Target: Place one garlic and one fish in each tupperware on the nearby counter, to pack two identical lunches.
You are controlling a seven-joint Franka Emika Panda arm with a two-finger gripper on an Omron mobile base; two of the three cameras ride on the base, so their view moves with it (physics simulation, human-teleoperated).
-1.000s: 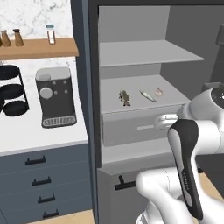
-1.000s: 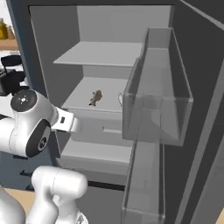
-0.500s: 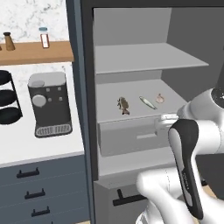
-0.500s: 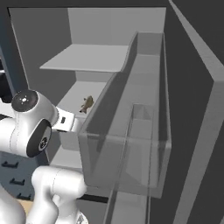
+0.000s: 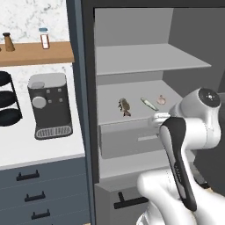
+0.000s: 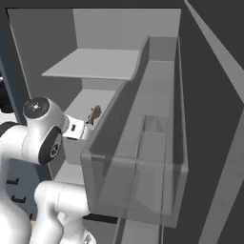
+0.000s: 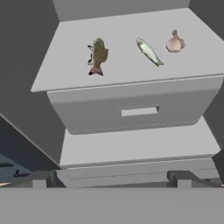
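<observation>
On the middle shelf of the open fridge lie a stout brown fish (image 7: 97, 54) (image 5: 124, 106) (image 6: 94, 114), a slim silvery fish (image 7: 149, 51) (image 5: 149, 103) and one pinkish garlic (image 7: 175, 43) (image 5: 161, 99). My gripper (image 7: 111, 179) is open and holds nothing. It hangs in front of the fridge, just short of the shelf, looking down at it. The white counter (image 5: 17, 147) lies to the left of the fridge. The tupperware is out of view.
A grey drawer (image 7: 139, 109) sits under the fish shelf, with a lower shelf beneath it. The open fridge door and its clear bins (image 6: 143, 157) stand close on the right. A coffee machine (image 5: 48, 105), a black tiered rack (image 5: 6, 99) and a wooden shelf (image 5: 35, 52) are on the left.
Both base views have shifted and the fridge looks nearer, so the base has driven. The door bins now take up more of the right base view. The food has not moved.
</observation>
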